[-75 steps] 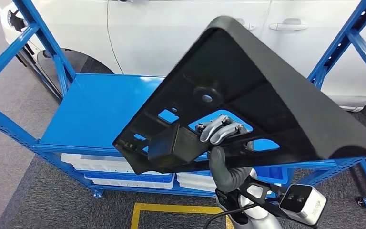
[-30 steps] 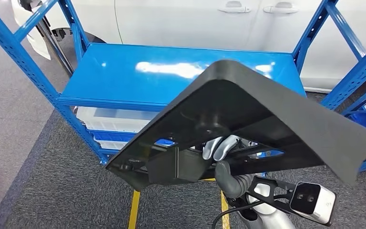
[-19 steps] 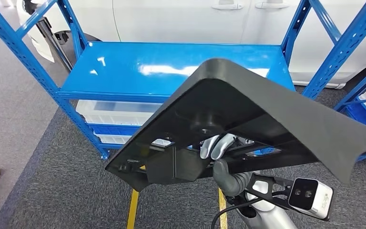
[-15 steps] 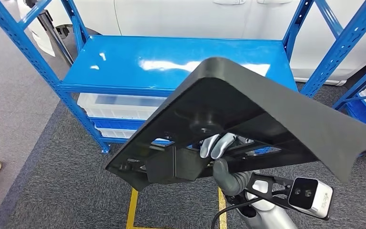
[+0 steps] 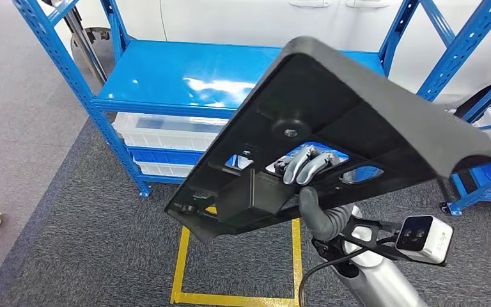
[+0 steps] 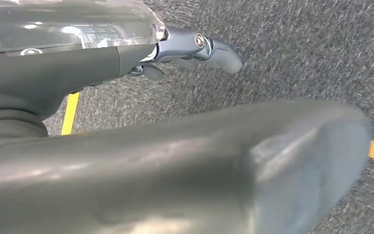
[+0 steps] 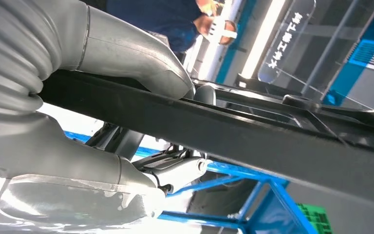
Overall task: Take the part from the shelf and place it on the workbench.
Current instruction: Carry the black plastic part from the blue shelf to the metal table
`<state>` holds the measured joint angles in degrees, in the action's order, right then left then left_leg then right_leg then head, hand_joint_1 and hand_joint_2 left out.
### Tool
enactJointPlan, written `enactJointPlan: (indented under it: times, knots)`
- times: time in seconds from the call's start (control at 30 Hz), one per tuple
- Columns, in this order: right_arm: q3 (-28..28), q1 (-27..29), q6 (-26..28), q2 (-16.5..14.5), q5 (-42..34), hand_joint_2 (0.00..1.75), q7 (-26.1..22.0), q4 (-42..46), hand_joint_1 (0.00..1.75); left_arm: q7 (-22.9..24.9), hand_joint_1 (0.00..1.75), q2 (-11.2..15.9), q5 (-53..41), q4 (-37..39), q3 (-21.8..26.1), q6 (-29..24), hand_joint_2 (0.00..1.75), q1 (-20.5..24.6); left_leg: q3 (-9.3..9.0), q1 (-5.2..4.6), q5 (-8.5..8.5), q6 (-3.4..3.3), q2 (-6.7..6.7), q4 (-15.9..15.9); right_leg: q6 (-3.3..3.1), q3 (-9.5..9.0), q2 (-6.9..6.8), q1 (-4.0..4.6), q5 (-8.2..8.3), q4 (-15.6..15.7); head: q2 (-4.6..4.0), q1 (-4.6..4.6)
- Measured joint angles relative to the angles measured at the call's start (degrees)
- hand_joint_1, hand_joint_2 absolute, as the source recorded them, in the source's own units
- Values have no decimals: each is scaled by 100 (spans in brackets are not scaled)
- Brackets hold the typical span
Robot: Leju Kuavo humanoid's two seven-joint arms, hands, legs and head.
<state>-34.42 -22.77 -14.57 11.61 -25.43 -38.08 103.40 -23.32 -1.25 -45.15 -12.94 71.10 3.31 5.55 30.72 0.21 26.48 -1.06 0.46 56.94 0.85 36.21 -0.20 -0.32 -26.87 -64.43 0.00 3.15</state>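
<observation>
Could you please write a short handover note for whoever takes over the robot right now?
Right hand: grips the black part from underneath, fingers through an opening, holding it tilted in the air.
Left hand: holds nothing, hanging over the grey carpet.
The blue shelf stands ahead, its top level bare; white bins sit on the level below.
Done: the part is off the shelf.
Left: carry it to the workbench and set it down.

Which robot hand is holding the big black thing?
The right hand: its fingers poke through the black part. The left hand hangs over the carpet, holding nothing.
</observation>
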Motion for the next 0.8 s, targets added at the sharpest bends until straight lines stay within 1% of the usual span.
enactJointPlan:
  times: [0.03, 0.07, 0.1, 0.13, 0.17, 0.2, 0.23, 0.27, 0.33, 0.37, 0.4, 0.43, 0.5, 0.53, 0.63, 0.67, 0.7, 0.73, 0.77, 0.8]
  knots:
    - [1, -14, -27, 70, -23, 175, -1, -16, 175, 0, 0, -3, 1, 0, 0, -6, 0, 2, 24, -8, 2, 19, 0, 29, -35, -193, 0, 13, 80, 339, 0, 1]
    - [1, -25, -44, 131, -39, 175, -1, -33, 175, 0, 0, -5, 1, 0, -1, -10, 0, 4, 46, -15, 1, 42, 1, 50, -69, -290, 1, 27, 105, 532, 0, 1]
    - [2, -32, -54, 182, -53, 175, -2, -49, 175, -1, 0, -7, 2, 0, -1, -14, 0, 5, 65, -19, -6, 69, 2, 57, -101, -298, 2, 41, 88, 584, 0, 1]
    - [2, -35, -60, 224, -65, 175, -2, -63, 175, -1, 0, -8, 2, 0, 0, -16, 0, 5, 74, -20, -17, 97, 2, 58, -129, -283, 3, 45, 110, 594, 0, 1]
    - [2, -39, -64, 257, -75, 175, -2, -75, 175, -1, 0, -7, 2, 0, 0, -16, 0, 5, 83, -20, -16, 122, 0, 58, -161, -281, 2, 33, 126, 612, 0, 1]
    - [2, -48, -66, 280, -81, 175, -2, -86, 175, -1, 0, -9, 2, 0, -1, -16, 0, 4, 101, -18, 20, 152, -3, 96, -193, -286, -2, 21, 143, 635, 0, 1]
    - [2, -62, -64, 295, -80, 175, -2, -94, 175, 0, 0, -10, 2, 0, -1, -16, 0, 5, 159, -15, 116, 181, -7, 230, -225, -288, -6, 6, 163, 659, 0, 1]
    - [1, -77, -56, 302, -69, 175, -2, -103, 175, 0, 0, -10, 4, 0, -1, -17, 0, 3, 267, -5, 267, 209, -11, 475, -251, -288, -19, -4, 178, 676, 0, 2]
    - [-5, -108, -35, 316, -24, 175, -2, -128, 175, 0, 0, -11, 10, 0, 0, -20, 0, -3, 601, 18, 619, 260, -12, 1213, -278, -266, -51, 3, 191, 676, 0, 2]
    - [-23, -126, -24, 325, 18, 175, -2, -146, 175, 0, 0, -11, 14, 0, 0, -24, 0, -10, 746, 27, 709, 278, -12, 1514, -282, -255, -74, 7, 194, 672, 0, 2]
    - [-61, -156, -15, 331, 85, 175, -2, -164, 175, 1, 0, -13, 16, 0, 1, -27, 0, -16, 809, 33, 692, 288, -11, 1637, -283, -247, -95, 11, 195, 664, 0, 2]
    - [-117, -194, -1, 334, 170, 175, -2, -179, 175, 2, 0, -15, 19, 0, 2, -31, 0, -22, 783, 38, 585, 291, -8, 1572, -282, -243, -119, 12, 194, 655, 0, 2]
    - [-207, -254, 20, 329, 305, 175, -2, -194, 175, 4, 0, -15, 20, 0, 4, -34, 0, -27, 643, 42, 357, 287, -1, 1269, -279, -242, -149, 13, 191, 643, 0, 2]
    - [-226, -265, 27, 327, 330, 175, -2, -194, 175, 4, 0, -15, 21, 0, 4, -34, 0, -26, 604, 42, 309, 285, 1, 1186, -278, -242, -155, 13, 190, 641, 0, 2]
    - [-238, -271, 36, 323, 350, 175, -2, -194, 175, 6, 0, -15, 22, 0, 5, -34, 0, -26, 577, 42, 279, 283, 4, 1130, -277, -243, -158, 13, 189, 640, 0, 2]
    - [-359, -307, 152, 281, 435, 175, 0, -155, 175, 51, 0, -8, 23, 0, 12, -24, 0, -8, 468, 17, 189, 239, 60, 850, -247, -241, -218, 25, 186, 635, 0, 2]
    - [-497, -360, 281, 236, 514, 175, 1, -101, 175, 104, 0, 1, 25, 0, 20, -14, 0, -6, 351, 7, 74, 169, 74, 547, -188, -234, -250, 33, 151, 604, 0, 1]
    - [-638, -415, 407, 194, 584, 175, 2, -40, 175, 160, 0, 9, 24, 0, 28, -2, 0, -1, 246, -2, -37, 92, 77, 259, -127, -195, -246, 39, 60, 498, 0, 1]
    - [-777, -464, 523, 152, 652, 175, 2, 23, 175, 223, 0, 18, 21, 0, 36, 10, 0, 6, 156, -10, -140, 10, 67, -4, -61, -101, -221, 39, -96, 270, 0, 0]
    - [-803, -470, 513, 150, 662, 175, 0, 46, 175, 251, 0, 20, 12, 0, 37, 13, 0, -4, 160, 5, -173, -30, -10, -27, -24, 40, -131, 26, -298, -69, 0, 0]
